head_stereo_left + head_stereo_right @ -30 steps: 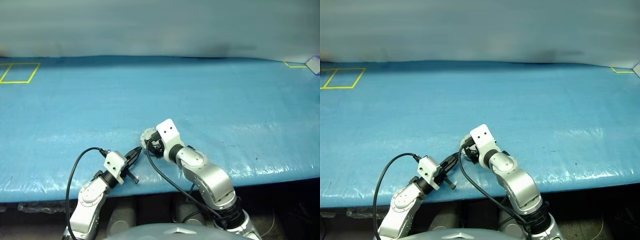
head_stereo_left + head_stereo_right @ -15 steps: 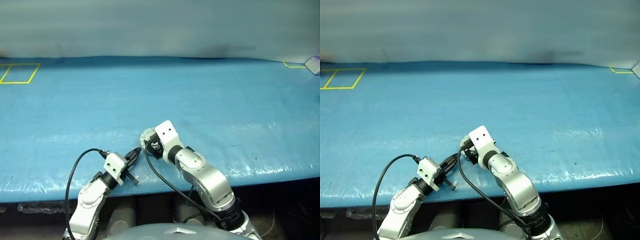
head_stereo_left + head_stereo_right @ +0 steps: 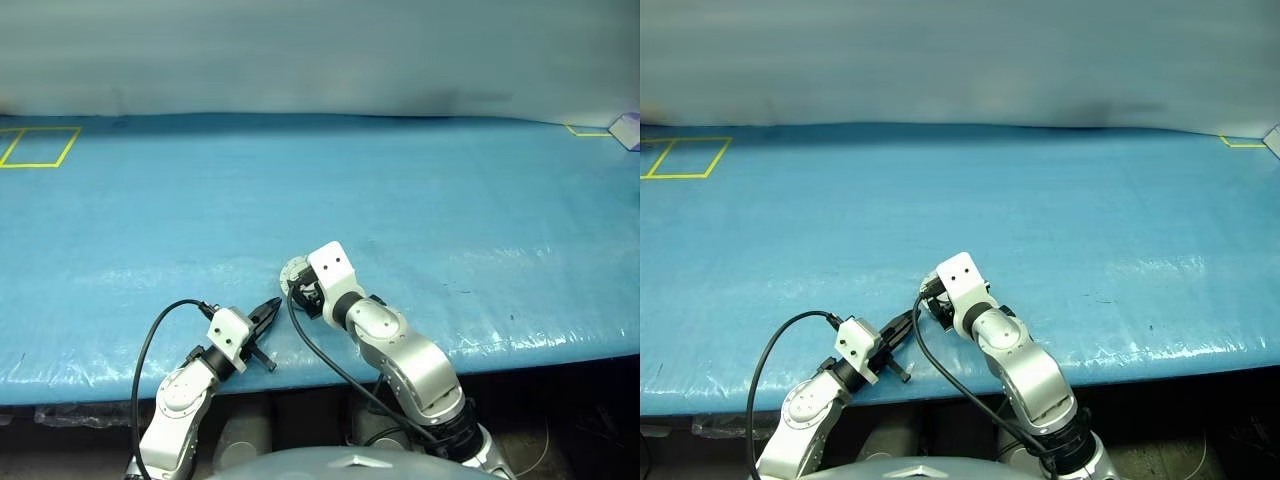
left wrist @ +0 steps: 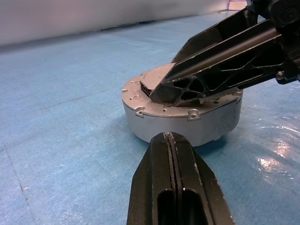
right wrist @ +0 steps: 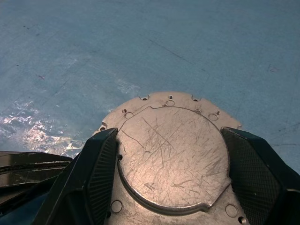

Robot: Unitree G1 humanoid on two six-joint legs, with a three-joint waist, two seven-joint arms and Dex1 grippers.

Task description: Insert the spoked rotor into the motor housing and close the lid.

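Lid [image 5: 171,152] lies closed on motor housing [image 4: 183,117]; right gripper [image 5: 171,168] straddles it wide, holding it; left gripper [image 4: 171,138] is clamped empty. Pressing off-centre could skid the housing.

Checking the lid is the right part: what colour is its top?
Plain grey metal, finely scratched, on the lid; clearest in the right wrist view.
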